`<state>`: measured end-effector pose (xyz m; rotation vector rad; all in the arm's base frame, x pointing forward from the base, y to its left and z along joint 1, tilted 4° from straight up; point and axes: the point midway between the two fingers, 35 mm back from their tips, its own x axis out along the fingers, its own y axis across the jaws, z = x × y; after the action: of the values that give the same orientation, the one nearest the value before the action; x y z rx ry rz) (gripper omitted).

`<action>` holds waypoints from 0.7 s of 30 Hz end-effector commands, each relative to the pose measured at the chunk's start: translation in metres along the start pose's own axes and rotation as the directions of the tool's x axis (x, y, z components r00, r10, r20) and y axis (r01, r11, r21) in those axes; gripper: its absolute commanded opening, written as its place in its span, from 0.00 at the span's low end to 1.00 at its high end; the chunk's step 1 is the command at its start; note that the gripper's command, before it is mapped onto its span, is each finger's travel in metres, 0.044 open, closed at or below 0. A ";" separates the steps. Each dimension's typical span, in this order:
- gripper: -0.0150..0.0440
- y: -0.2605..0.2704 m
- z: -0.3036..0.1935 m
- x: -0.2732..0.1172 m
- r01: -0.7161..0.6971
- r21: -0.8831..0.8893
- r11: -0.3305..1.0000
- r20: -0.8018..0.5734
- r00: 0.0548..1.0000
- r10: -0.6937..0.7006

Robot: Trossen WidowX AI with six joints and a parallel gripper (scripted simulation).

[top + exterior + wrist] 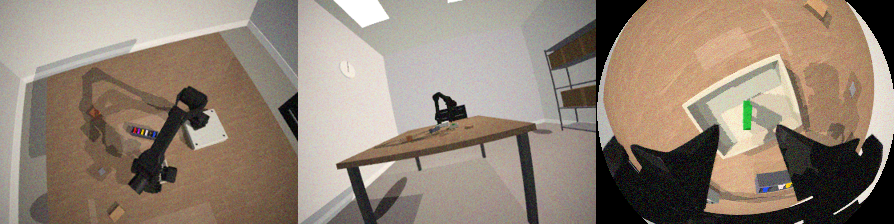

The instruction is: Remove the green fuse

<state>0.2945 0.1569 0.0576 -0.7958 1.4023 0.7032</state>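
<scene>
My gripper (748,129) is open, its two black fingertips wide apart with nothing touching them. The green fuse (747,114) shows in the wrist view inside the outline of the tray, free of both fingers; whether it rests on the tray floor is hard to tell. The pale, open tray (732,78) is below the gripper; in the top view the arm hides most of it. The grey fuse block (768,177) (149,138) stands apart from the tray, with red, purple, yellow, white and blue fuses in it.
A white base plate (210,134) is under the arm's base. An orange block (94,113) lies beyond the fuse block. A small grey-blue piece (102,171) (852,89) and a tan block (116,213) (816,7) lie on the table, off to the tray's side.
</scene>
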 end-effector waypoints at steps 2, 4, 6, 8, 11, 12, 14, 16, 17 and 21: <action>0.81 0.000 0.000 -0.033 0.002 0.001 1.000 -0.002 1.000 -0.002; 0.81 0.000 0.000 -0.036 0.002 0.001 1.000 -0.002 1.000 -0.002; 0.81 0.000 0.000 -0.036 0.002 0.001 1.000 -0.002 1.000 -0.002; 0.81 0.000 0.000 -0.036 0.002 0.001 1.000 -0.002 1.000 -0.002; 0.81 0.000 0.000 -0.036 0.002 0.001 1.000 -0.002 1.000 -0.002; 0.81 0.000 0.000 -0.036 0.002 0.001 1.000 -0.002 1.000 -0.002; 0.81 0.000 0.000 -0.034 -0.001 -0.004 1.000 -0.002 1.000 0.001; 0.81 0.000 0.000 -0.034 -0.001 -0.004 1.000 -0.002 1.000 0.001; 0.81 0.000 0.000 -0.034 -0.001 -0.004 1.000 -0.002 1.000 0.001; 0.81 0.000 0.000 -0.034 -0.001 -0.004 1.000 -0.002 1.000 0.001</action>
<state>0.2925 0.1582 0.0915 -0.7992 1.4035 0.7062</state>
